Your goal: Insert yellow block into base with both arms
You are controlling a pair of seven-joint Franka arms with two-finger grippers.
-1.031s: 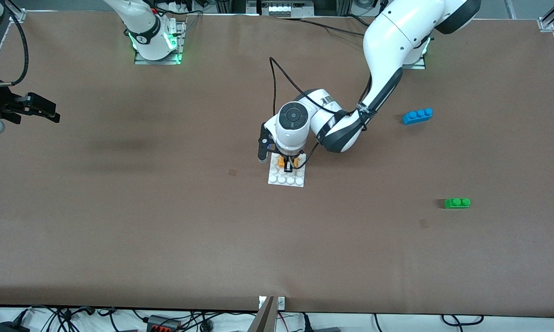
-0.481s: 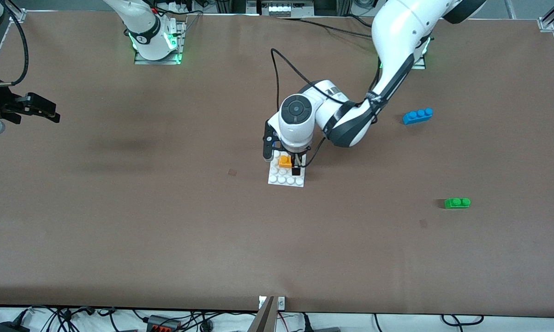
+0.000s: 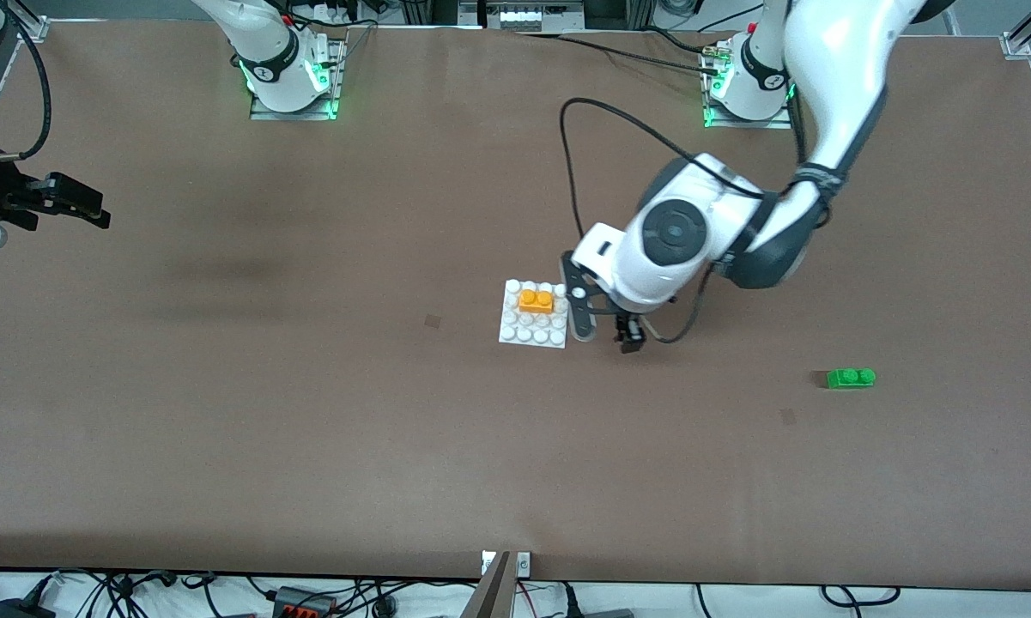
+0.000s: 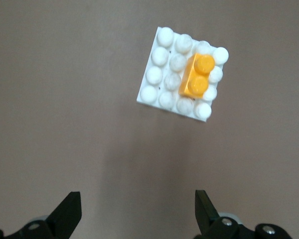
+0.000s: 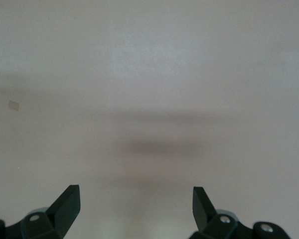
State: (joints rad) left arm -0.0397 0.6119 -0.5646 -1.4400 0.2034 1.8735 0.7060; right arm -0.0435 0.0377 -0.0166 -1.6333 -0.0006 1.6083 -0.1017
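The yellow block (image 3: 536, 300) sits on the white base (image 3: 528, 335), one stud row in from the base's edge farther from the front camera, with nothing gripping it. The left wrist view shows it on the base (image 4: 157, 84) as a two-stud brick (image 4: 198, 77). My left gripper (image 3: 628, 339) is open and empty, up over bare table beside the base, toward the left arm's end. Its fingers (image 4: 70, 214) stand wide apart, and the gripper (image 4: 137, 214) is clear of the base. My right gripper (image 3: 86, 206) waits open and empty at the right arm's end of the table, over bare table in its wrist view (image 5: 134, 209).
A green two-stud brick (image 3: 850, 378) lies toward the left arm's end, nearer the front camera than the base. The blue brick is hidden by the left arm. A small dark mark (image 3: 433, 321) is on the brown table beside the base.
My left gripper has let go of the yellow block, lifted off the base and swung toward the left arm's end. The block stays on the base. The right arm has not moved.
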